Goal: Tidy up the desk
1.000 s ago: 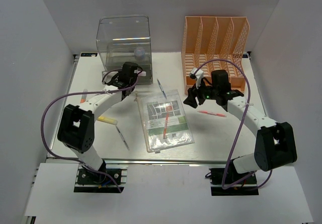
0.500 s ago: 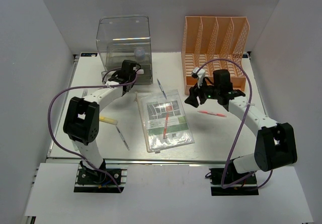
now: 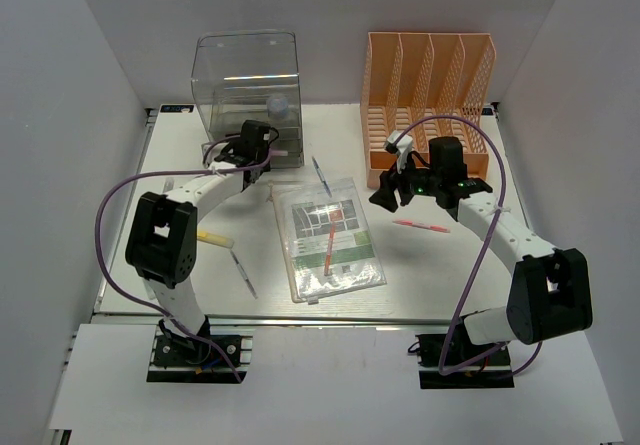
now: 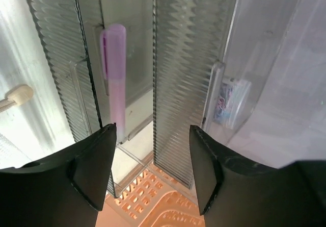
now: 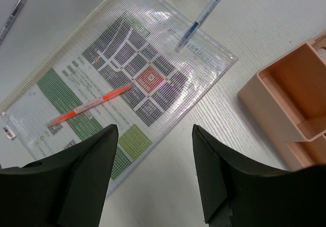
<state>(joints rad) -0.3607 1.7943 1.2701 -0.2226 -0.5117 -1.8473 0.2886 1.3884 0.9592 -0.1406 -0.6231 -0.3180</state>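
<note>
The large white ribbed desk (image 3: 440, 265) lies beneath both pincers, rigid (nothing to lift); its litter looks light. The right pincer (image 5: 153, 131), wide and empty, hovers over the floppy clear mesh document pouch (image 5: 127, 79), best pinched at an edge. The left pincer (image 4: 152, 130) gapes empty before the clear plastic drawer box (image 3: 247, 80), a pink highlighter (image 4: 113, 69) inside, just ahead. Beyond, the orange slotted file rack (image 3: 430, 75) seems unfilled.

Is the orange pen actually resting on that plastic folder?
Touching. The right wrist view shows the orange pen lying flat on the folder, wholly inside its edges.
</note>
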